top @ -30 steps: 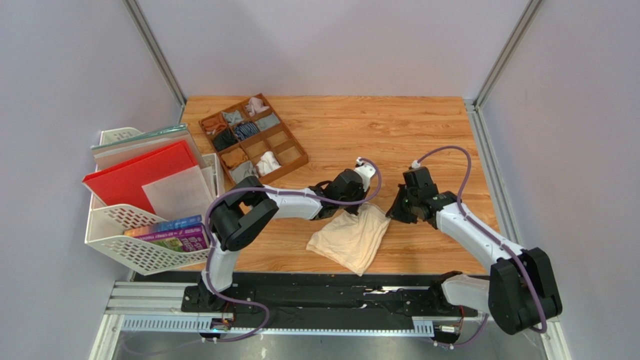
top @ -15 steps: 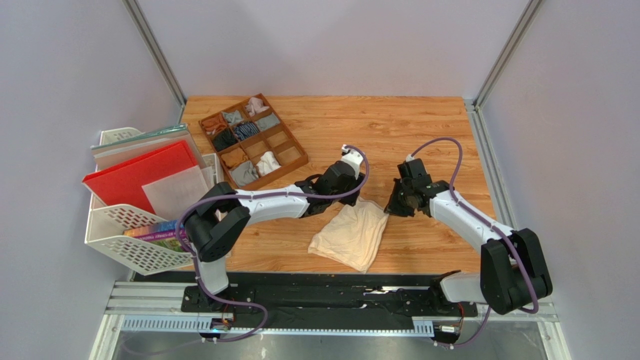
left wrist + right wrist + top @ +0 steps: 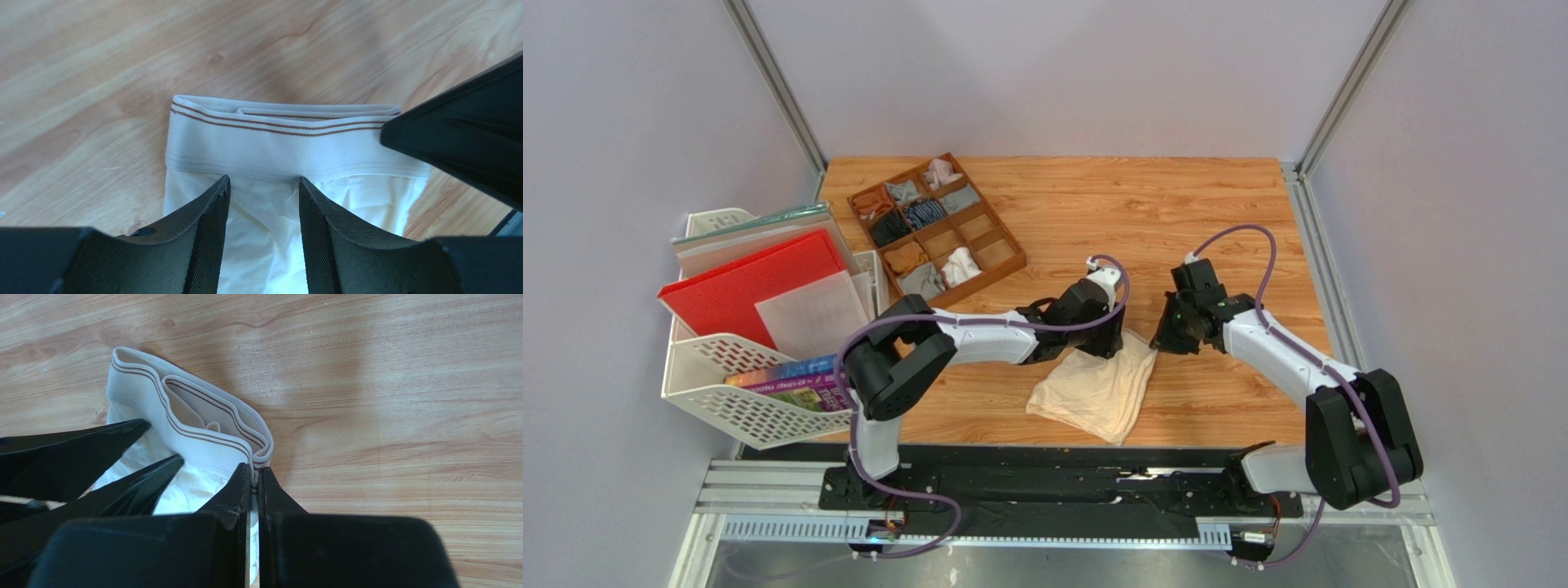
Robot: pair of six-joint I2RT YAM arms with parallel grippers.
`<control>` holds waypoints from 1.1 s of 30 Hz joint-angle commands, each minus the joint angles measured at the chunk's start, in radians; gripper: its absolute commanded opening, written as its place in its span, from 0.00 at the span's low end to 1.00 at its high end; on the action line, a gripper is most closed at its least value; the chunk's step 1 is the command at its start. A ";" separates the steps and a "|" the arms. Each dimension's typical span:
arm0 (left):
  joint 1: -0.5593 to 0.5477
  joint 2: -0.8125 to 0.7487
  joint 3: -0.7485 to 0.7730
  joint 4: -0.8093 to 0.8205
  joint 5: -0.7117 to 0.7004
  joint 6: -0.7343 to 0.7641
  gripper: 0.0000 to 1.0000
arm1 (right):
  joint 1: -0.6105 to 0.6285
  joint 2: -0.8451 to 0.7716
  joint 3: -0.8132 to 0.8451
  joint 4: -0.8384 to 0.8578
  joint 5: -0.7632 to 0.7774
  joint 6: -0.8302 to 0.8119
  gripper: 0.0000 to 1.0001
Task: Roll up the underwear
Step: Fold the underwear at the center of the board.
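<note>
The cream-beige underwear (image 3: pixel 1096 390) lies flat on the wooden table, its brown-striped waistband (image 3: pixel 276 135) at the far end. My left gripper (image 3: pixel 1103 348) is open, and its fingertips (image 3: pixel 216 191) straddle the cloth just below the waistband without pinching it. My right gripper (image 3: pixel 1157 343) is shut on the waistband's right corner (image 3: pixel 261 454), which shows folded between the pads. The right gripper's black fingers (image 3: pixel 466 141) show at the right of the left wrist view. Those of the left gripper (image 3: pixel 92 453) show at the left of the right wrist view.
A brown divided tray (image 3: pixel 1003 261) with small rolled garments stands at the back left. A white mesh rack (image 3: pixel 719 392) with a red folder and books sits beyond the table's left edge. Bare wood lies behind and right of the grippers.
My left gripper has gone from shut to open, letting go of the cloth, and now hovers over it just below the waistband. My right gripper stays shut on the waistband corner.
</note>
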 commanded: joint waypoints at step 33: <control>-0.055 0.102 -0.019 0.171 0.083 -0.082 0.54 | 0.055 0.095 0.165 0.057 0.003 0.108 0.00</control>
